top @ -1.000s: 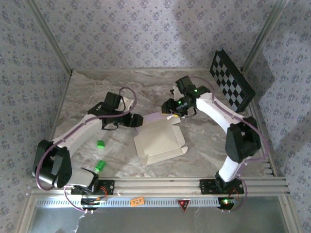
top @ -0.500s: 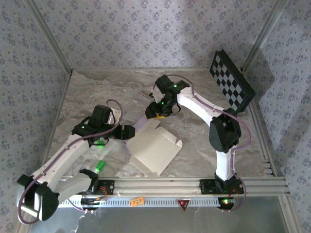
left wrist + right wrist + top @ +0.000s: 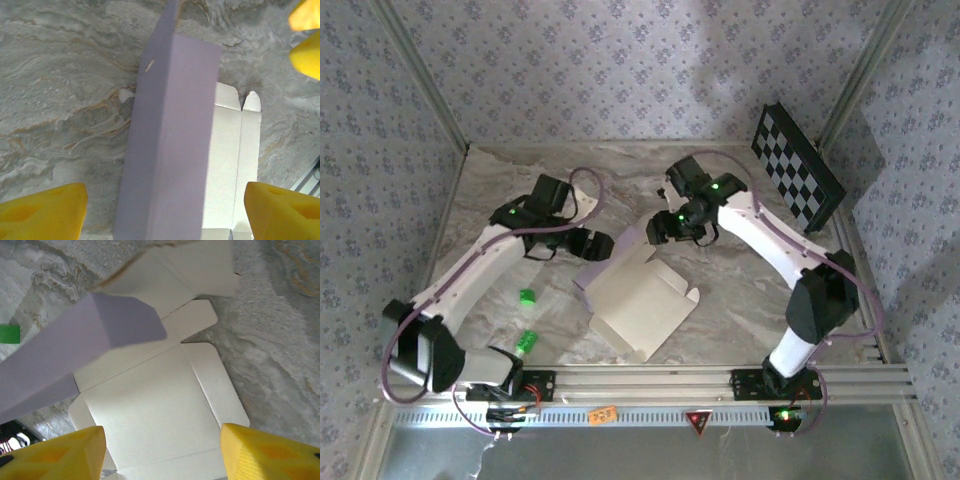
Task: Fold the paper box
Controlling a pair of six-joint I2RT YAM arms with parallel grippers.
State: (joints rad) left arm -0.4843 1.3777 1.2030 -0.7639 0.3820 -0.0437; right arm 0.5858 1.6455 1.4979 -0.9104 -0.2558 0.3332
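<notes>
An orange tag (image 3: 603, 412) and a red triangular sticker (image 3: 697, 420) are sitting on the front rail (image 3: 860, 412), their markings too small to read.

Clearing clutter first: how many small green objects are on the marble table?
2: one small green object left of the cream-white cardboard sheet, a second green object nearer the rail. More may be hidden.

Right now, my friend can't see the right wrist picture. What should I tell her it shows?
The paper box lies unfolded, cream-white side up, on a marbled table, with one lavender flap raised toward the camera on the left. The right gripper hangs over it, its two yellow fingertips wide apart at the bottom corners.
</notes>
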